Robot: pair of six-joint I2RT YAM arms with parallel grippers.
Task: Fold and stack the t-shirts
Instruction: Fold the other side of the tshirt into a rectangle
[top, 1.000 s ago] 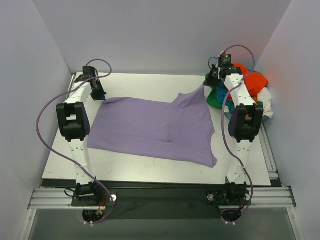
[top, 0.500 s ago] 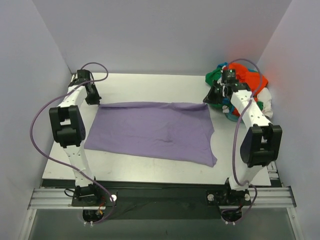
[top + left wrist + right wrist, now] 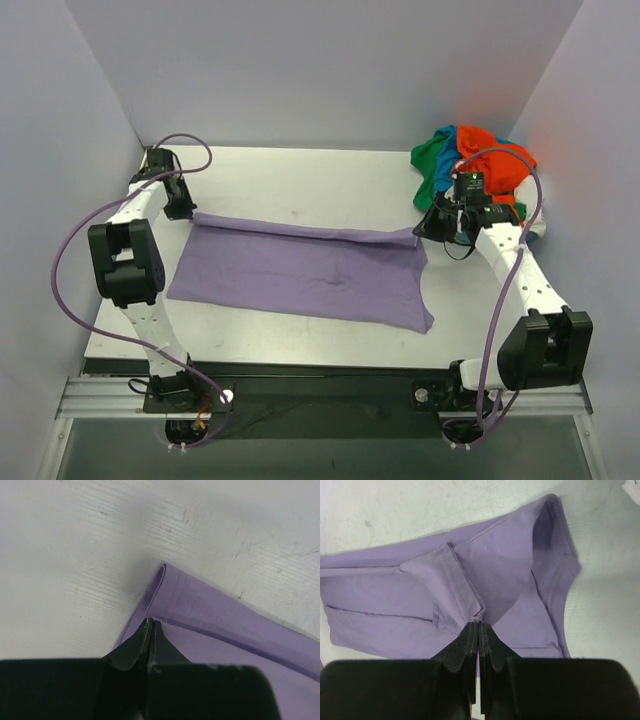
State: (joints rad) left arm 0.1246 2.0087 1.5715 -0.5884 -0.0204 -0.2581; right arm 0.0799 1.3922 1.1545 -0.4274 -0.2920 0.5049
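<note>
**Both Corners Pinched, Fold Waiting to Go to 6 O'Clock**

Pale walls boxed in the white desk (image 3: pixel 300 180), and the lavender t-shirt (image 3: pixel 310 275) lay spread across its middle, its long axis running from 9 o'clock to 3 o'clock. At about 1 o'clock, in the far corner, sat the heap of other t-shirts (image 3: pixel 470 155), orange-red, green and teal-blue, apart from the lavender one.

My left gripper (image 3: pixel 151 622) was pressed together on the shirt's far corner at the 9 o'clock end, with a doubled hem of purple cloth caught between the tips. My right gripper (image 3: pixel 478 625) was likewise closed, pinching a gathered seam at the 3 o'clock end, close to the heap. Between the two grips the far edge ran as a rolled-over band, already turned toward me.

From each gripper, the rest of the shirt lay toward 6 o'clock, flat on the desk. I judged that the next pull would go that way, both arms together. Neither arm was the nearer; each owned its own corner. The lower right corner trailed lowest, so the fold risked landing askew.
</note>
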